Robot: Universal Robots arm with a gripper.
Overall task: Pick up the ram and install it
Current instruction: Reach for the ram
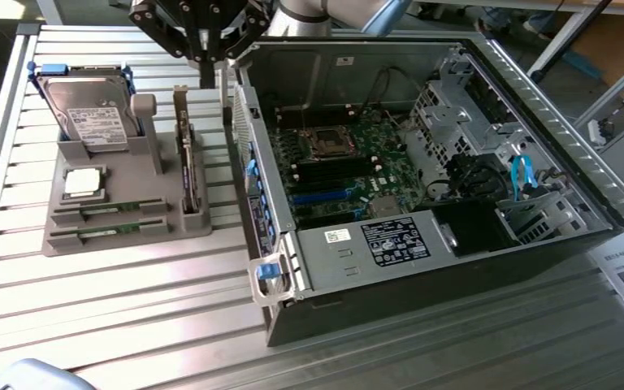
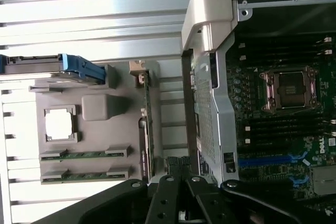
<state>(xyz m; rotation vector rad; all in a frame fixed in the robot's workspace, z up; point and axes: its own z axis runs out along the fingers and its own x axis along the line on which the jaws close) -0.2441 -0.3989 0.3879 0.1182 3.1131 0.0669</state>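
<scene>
Strong, even light falls on the bench [image 1: 117, 276] beside the case [image 1: 421, 317] — its metal ribs shine in pale bands, and the glare climbs to near white at the corner farthest from the case. Inside the case it is much dimmer, and the deep end lies in shadow. The holder [image 1: 117, 219] next to the case casts only soft, short shadows. In the wrist view the ribs beside the case wash out white, while the hand [image 2: 181, 192] — unlit — reads as a black shape.
</scene>
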